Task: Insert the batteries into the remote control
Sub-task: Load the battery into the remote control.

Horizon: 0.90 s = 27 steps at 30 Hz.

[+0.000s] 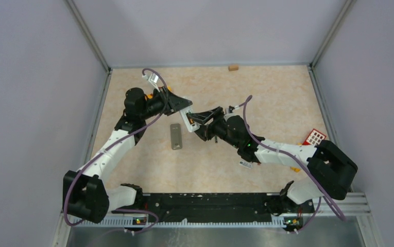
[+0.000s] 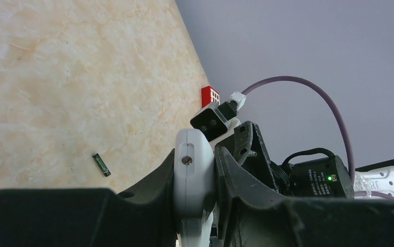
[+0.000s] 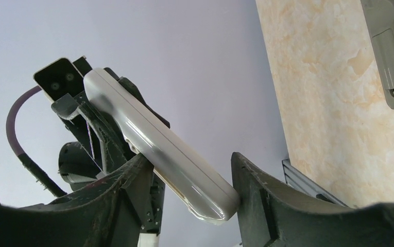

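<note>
white remote [image 1: 187,120]: off the table [image 1: 267,92], held in the air, tilted; the two grippers meet at it.
battery [image 2: 101,164]: one dark green-black one flat on the table, apart from the white remote, off to its side in the left wrist view; touching nothing. Another, orange and black, shows in the white remote's open compartment.
left gripper [image 2: 194,154]: clenched on the white remote, with a finger [image 2: 233,175] pressed on each flat side and the remote standing edge-up between them.
right gripper [image 3: 190,170]: jaws apart, with the white remote's rounded end slanting through the gap. It leans on one finger [image 3: 133,180] and sits at the edge of the other; can't tell if it is really clamped.
left arm [image 1: 113,144]: runs up the left side from its base, with the elbow low at near left and the forearm reaching up to the wrist, left of the white remote.
right arm [image 1: 282,152]: shoulder at near right, forearm stretched low across toward the white remote, wrist level with it.
gray piece [image 1: 176,136]: flat on the table, just near-left of the white remote, not touching it.
red block [image 1: 314,137]: white grid face, well right of the white remote, by the right arm.
tan block [image 1: 233,67]: at the far table edge, beyond and right of the white remote.
</note>
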{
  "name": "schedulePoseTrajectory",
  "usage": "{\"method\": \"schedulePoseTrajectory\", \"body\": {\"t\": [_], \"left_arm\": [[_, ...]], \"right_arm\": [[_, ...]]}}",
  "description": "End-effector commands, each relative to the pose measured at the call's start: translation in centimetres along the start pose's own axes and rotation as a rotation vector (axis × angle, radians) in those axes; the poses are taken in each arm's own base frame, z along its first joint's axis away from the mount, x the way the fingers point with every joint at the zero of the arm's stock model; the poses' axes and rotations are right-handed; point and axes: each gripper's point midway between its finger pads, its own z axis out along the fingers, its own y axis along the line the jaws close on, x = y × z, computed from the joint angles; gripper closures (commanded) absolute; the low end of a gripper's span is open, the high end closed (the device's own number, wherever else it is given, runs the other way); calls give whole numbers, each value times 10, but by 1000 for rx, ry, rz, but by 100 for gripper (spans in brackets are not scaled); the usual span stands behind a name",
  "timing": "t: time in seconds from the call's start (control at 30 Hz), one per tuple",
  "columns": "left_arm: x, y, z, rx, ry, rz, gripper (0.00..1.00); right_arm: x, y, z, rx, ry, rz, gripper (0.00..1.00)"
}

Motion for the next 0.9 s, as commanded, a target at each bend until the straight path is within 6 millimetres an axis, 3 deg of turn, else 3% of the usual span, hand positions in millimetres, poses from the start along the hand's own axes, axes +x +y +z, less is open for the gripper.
{"method": "schedulePoseTrajectory", "body": {"t": [0.0,0.17,0.33,0.4,0.57,0.87], "left_arm": [[0,-26,-3,78,20,34,100],[-2,-29,-5,77,12,44,100],[1,-21,-5,50,20,63,100],[4,-22,-5,60,38,72,100],[12,-22,-7,74,91,117,100],[34,-35,-15,202,227,183,100]], "right_arm": [[6,41,-4,-144,31,17,45],[2,40,-7,-135,15,-41,45],[-3,46,-21,-159,1,-204,16],[-4,45,-31,-159,0,-278,11],[-4,36,-47,-203,65,-485,13],[-1,27,-51,-180,139,-969,18]]}}
